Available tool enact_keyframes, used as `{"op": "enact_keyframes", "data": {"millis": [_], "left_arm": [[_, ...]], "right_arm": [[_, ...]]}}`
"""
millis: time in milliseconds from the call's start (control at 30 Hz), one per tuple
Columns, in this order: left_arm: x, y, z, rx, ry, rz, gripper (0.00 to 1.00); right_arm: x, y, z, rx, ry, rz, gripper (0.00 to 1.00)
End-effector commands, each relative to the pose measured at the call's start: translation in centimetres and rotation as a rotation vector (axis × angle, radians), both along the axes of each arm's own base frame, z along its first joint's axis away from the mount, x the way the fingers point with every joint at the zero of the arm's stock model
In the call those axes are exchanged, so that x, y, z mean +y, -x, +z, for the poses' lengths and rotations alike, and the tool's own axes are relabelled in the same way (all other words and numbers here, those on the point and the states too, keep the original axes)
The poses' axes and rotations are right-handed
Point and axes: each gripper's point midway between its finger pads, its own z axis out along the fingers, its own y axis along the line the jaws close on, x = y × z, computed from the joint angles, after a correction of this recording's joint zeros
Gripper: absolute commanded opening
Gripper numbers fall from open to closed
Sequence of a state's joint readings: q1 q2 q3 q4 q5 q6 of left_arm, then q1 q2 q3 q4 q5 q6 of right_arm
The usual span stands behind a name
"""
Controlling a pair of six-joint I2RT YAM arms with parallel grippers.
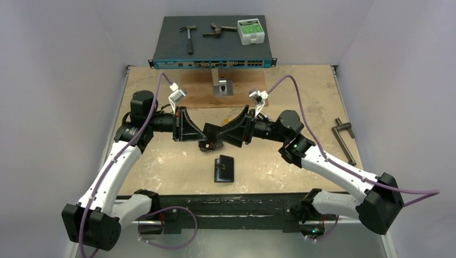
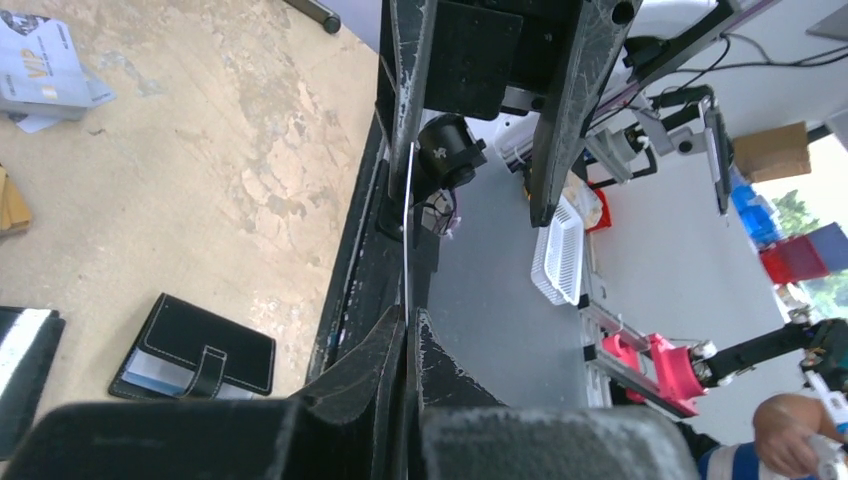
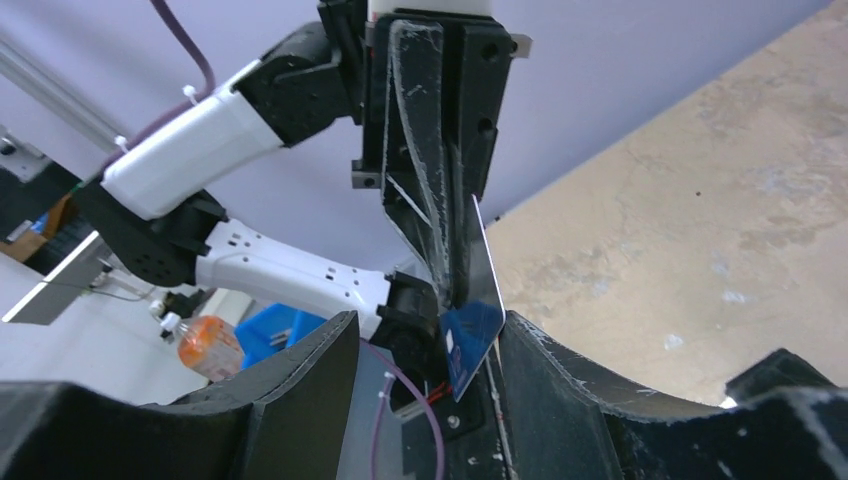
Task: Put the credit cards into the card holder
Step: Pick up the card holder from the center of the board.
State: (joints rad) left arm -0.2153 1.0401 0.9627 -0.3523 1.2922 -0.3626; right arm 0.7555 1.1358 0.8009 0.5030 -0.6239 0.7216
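My left gripper [image 2: 410, 318] is shut on a dark credit card, which shows only as a thin edge [image 2: 408, 220] in the left wrist view. Both grippers meet above the middle of the table, the left gripper [image 1: 206, 137] facing the right gripper [image 1: 221, 134]. My right gripper [image 3: 425, 330] stands open, its jaws on either side of the card's free end, with the card close to the right-hand finger [image 3: 560, 380]. The black card holder [image 1: 225, 168] with its snap tab lies on the table near the front edge [image 2: 195, 355]. Another credit card, white-silver [image 2: 40, 70], lies on the table.
A black pouch [image 2: 20, 370] lies beside the card holder. A network switch [image 1: 212, 40] stands at the back, carrying a hammer [image 1: 189, 36] and a green-white box [image 1: 250, 30]. A wooden board [image 1: 215, 88] lies in front of it. A metal tool [image 1: 343, 140] lies at the right.
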Motion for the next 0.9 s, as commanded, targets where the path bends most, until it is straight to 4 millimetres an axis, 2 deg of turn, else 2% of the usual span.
{"op": "enact_keyframes", "data": {"millis": [0, 167, 333, 433, 533, 567, 600, 667, 733, 833, 867], "left_arm": [[-0.1, -0.5, 1.6, -0.011, 0.045, 0.031, 0.00], [-0.1, -0.6, 1.7, -0.007, 0.049, 0.039, 0.00], [-0.2, -0.9, 1.7, 0.006, 0.054, 0.059, 0.00], [-0.2, -1.1, 1.4, 0.010, 0.053, 0.067, 0.00], [-0.1, -1.1, 0.7, 0.023, 0.038, 0.080, 0.00], [0.0, -1.3, 0.5, 0.022, 0.027, 0.091, 0.00], [0.1, -1.4, 0.1, 0.026, 0.009, 0.109, 0.10], [0.4, -1.7, -1.1, 0.035, -0.041, 0.149, 0.24], [1.0, -2.2, -2.6, 0.050, -0.113, 0.211, 0.36], [2.2, -2.5, -5.1, 0.082, -0.203, 0.289, 0.49], [2.6, -2.6, -5.7, 0.097, -0.220, 0.309, 0.51]], "right_arm": [[0.4, 0.8, 2.0, -0.012, -0.097, 0.041, 0.52], [1.4, 1.0, 1.2, 0.005, -0.088, 0.052, 0.47], [2.2, 0.9, 0.9, 0.019, -0.093, 0.052, 0.37], [2.4, 0.4, 1.1, 0.025, -0.104, 0.028, 0.23], [2.2, -0.3, 1.1, 0.039, -0.101, -0.014, 0.00], [2.1, -0.5, 0.8, 0.046, -0.091, -0.033, 0.00], [2.0, -0.9, 0.7, 0.051, -0.073, -0.057, 0.00], [1.8, -1.9, -0.8, 0.072, 0.026, -0.119, 0.00], [1.6, -3.0, -3.7, 0.072, 0.205, -0.213, 0.00], [1.5, -2.0, -8.8, 0.097, 0.467, -0.274, 0.00], [1.4, -1.1, -10.9, 0.118, 0.563, -0.275, 0.00]]}}
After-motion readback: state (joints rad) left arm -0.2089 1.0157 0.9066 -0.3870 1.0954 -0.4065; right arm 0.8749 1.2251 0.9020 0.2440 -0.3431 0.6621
